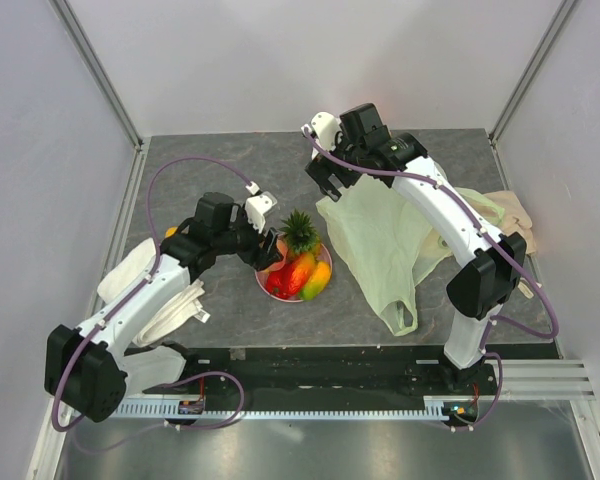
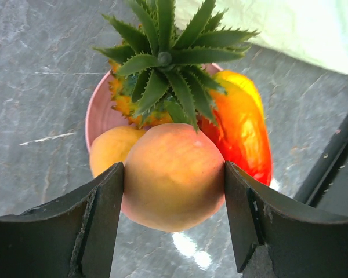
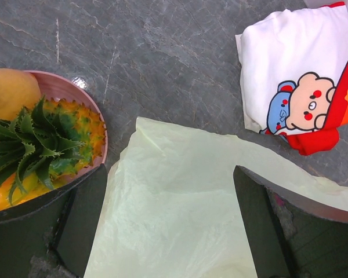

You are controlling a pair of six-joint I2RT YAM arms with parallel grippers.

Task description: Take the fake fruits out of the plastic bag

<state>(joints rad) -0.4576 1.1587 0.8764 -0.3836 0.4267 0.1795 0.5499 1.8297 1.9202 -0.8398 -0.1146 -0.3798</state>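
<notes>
grey table (image 2: 35, 87); left wrist and top external views show left gripper (image 2: 174, 174) clamping peach (image 2: 174, 191).

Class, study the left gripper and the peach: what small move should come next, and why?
Probably ease the left gripper down and open it: the peach is clamped between its fingers at the left rim of the pink plate, which already holds the pineapple and mango.

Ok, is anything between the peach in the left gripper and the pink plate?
Nothing visible blocks it, but the plate is crowded: the pineapple, a yellow fruit and a red-orange fruit sit right beside the peach.
</notes>
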